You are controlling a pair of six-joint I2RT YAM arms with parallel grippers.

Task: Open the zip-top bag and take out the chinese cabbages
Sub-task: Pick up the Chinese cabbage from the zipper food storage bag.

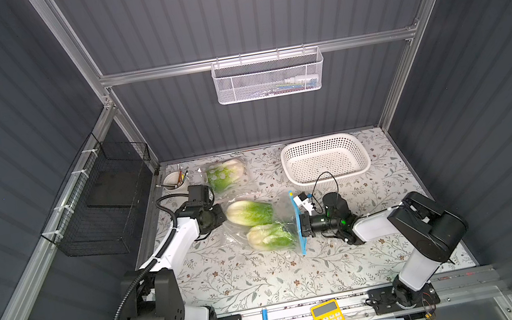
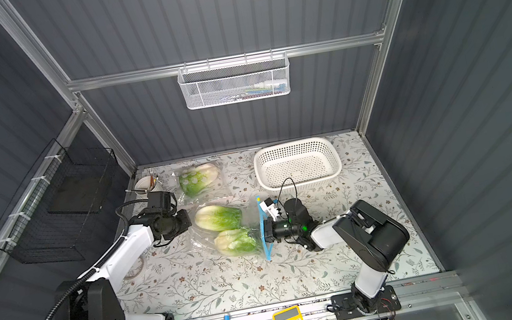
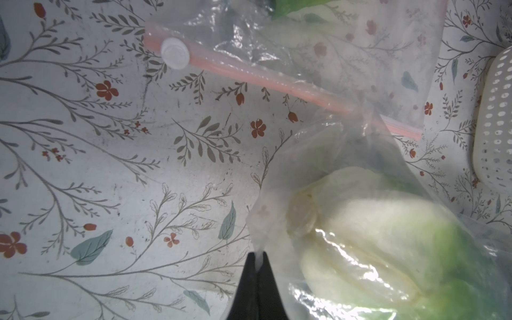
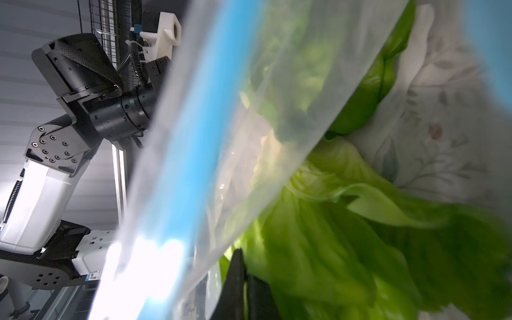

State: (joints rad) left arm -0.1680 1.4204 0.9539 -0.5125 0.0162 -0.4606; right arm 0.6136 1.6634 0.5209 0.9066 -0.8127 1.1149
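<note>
Drawing chinese cabbages [image 1: 270, 237] from the zip-top bag [image 1: 283, 210].
Left jaws pinch its corner; right jaws, seemingly a leaf [image 4: 318, 249]: separate slowly.

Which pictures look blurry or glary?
Right wrist view: the clear bag's blue zip strip is smeared, one end blown out to white glare; the green cabbage leaves look soft. Left wrist view: the white-stemmed cabbage under clear plastic is unfocused, with shiny highlights. Both top views: sharp, evenly lit.

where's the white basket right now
In both top views the white basket sits at the back right of the table, just beyond the right end effector and right of the separately bagged cabbage.
</note>
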